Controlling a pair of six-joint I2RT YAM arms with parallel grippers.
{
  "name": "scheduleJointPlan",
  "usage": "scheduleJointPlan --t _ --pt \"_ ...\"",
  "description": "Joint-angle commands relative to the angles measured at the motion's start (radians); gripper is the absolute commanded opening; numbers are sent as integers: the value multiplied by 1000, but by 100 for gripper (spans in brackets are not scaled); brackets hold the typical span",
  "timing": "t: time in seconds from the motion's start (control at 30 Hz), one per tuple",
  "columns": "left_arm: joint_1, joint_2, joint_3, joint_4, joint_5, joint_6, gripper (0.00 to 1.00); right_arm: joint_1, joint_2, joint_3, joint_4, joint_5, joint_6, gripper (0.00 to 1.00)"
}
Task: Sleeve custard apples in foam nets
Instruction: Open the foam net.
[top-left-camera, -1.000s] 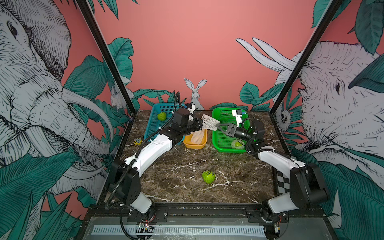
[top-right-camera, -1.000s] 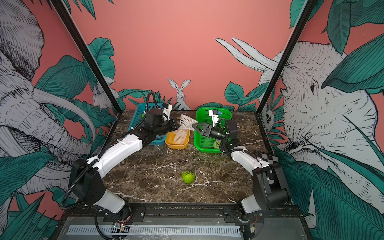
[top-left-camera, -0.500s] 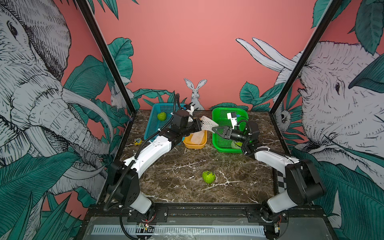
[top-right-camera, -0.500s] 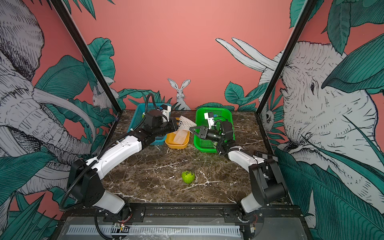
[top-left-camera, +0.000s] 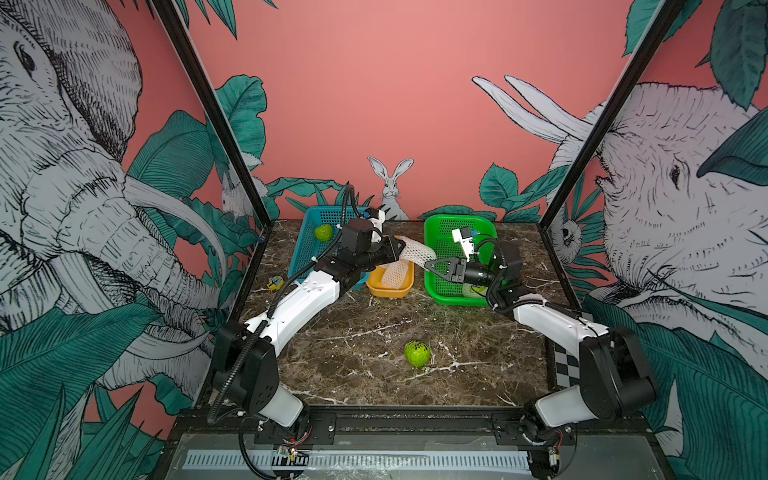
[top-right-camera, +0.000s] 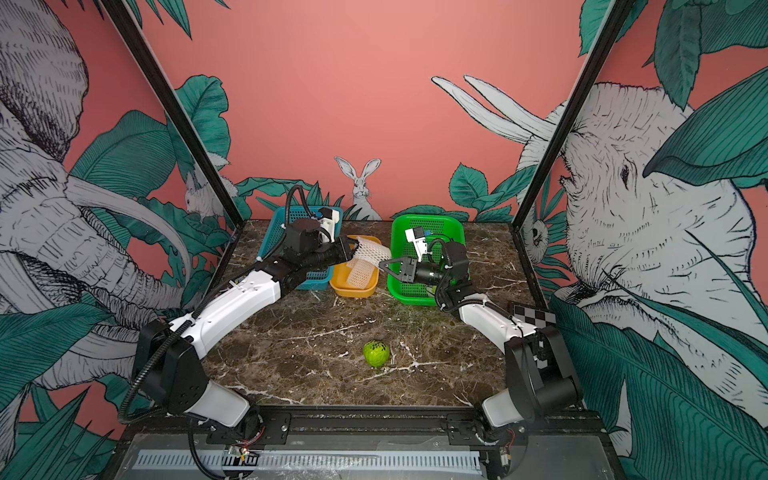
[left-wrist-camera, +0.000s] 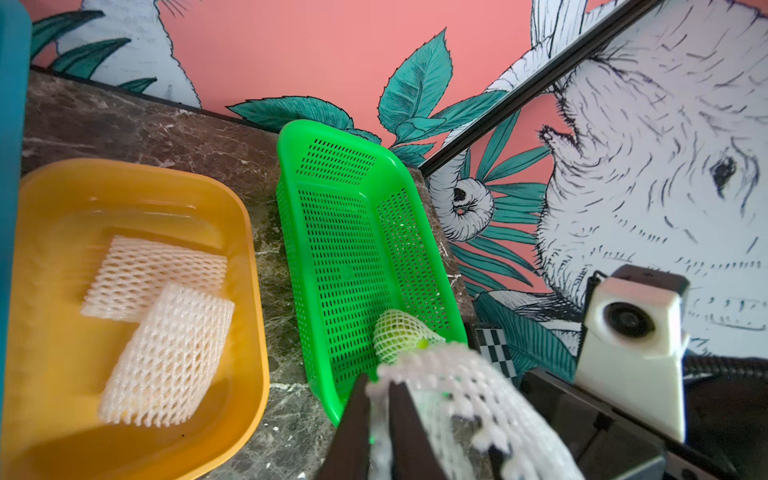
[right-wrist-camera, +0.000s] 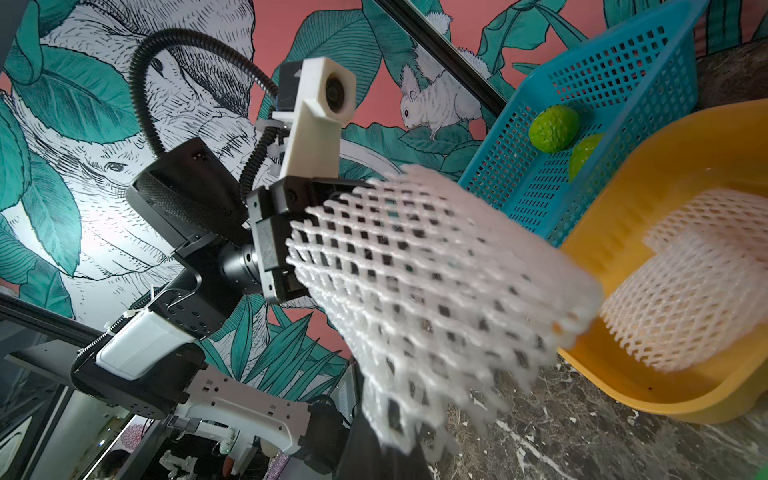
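foam net (right-wrist-camera: 415, 291) soft, matt mesh; yellow tray (left-wrist-camera: 54, 374) glossy plastic

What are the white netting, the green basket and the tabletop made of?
The foam net looks like soft, matte expanded foam: puffy off-white strands, stretched into diamond holes. The green basket seems moulded plastic, glossy, with even perforations. The tabletop looks like polished brown marble with white veins, possibly a printed imitation.
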Motion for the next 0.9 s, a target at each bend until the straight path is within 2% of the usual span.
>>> scheduleJointPlan --t 0.0,0.1,0.33,0.53,0.6,0.77,0.87 --pt "7 -46 -30 23 44 -25 38 -4 -28 33 -53 22 -65 0" --pt "6 -73 -61 19 62 -54 50 -4 -25 50 -91 56 -97 0" --pt "7 -160 -99 -127 -15 -1 58 -10 -34 74 -142 80 -116 0" --pt "12 -202 -111 -176 -43 9 68 -12 -76 96 -356 102 -202 0" --pt "12 -212 -114 -191 -51 25 68 -11 -107 107 -489 131 -260 0" --pt "12 -244 -147 -253 -76 99 68 -3 -190 173 -979 244 -463 0" --pt "8 -274 -209 -243 -75 117 68 20 -242 176 -1182 307 -515 0"
